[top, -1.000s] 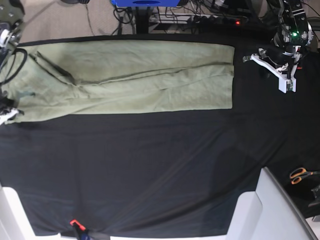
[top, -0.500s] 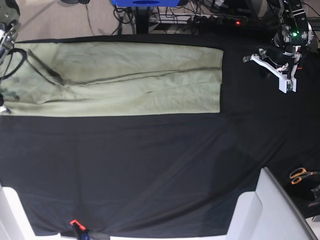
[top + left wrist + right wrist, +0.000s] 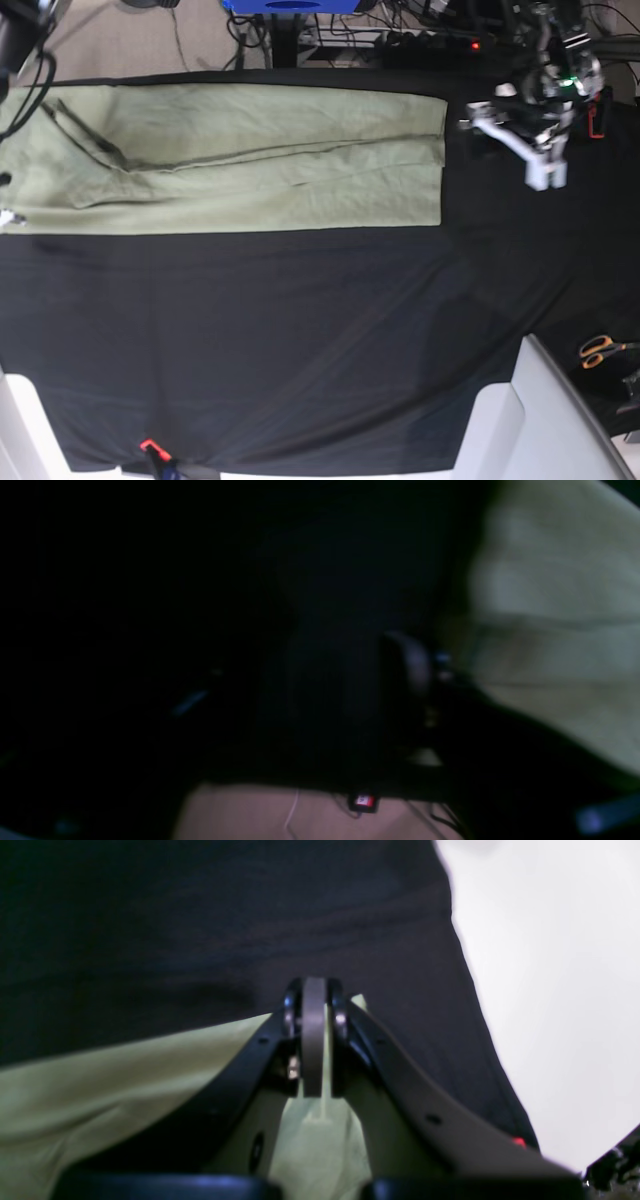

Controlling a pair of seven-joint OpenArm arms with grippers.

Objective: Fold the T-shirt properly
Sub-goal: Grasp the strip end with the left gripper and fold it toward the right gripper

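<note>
The right claw (image 3: 314, 1040) is shut and empty above a corner of the T-shirt (image 3: 100, 1080), as only the right wrist view shows; in the base view that claw sits at the frame's left edge, hardly visible. The left claw (image 3: 520, 140) hangs beyond the shirt's far end, its jaws too blurred to judge. The T-shirt (image 3: 240, 160) lies as a long folded strip along the bench (image 3: 300, 340)'s back edge.

You're looking down on a table draped in a black cloth (image 3: 300, 340). Beyond its far edge, beige floor (image 3: 130, 45) with tangled cables (image 3: 340, 40) and a blue base (image 3: 290, 8). Orange-handled scissors (image 3: 603, 350) lie beside a white panel (image 3: 545, 420) at lower right
</note>
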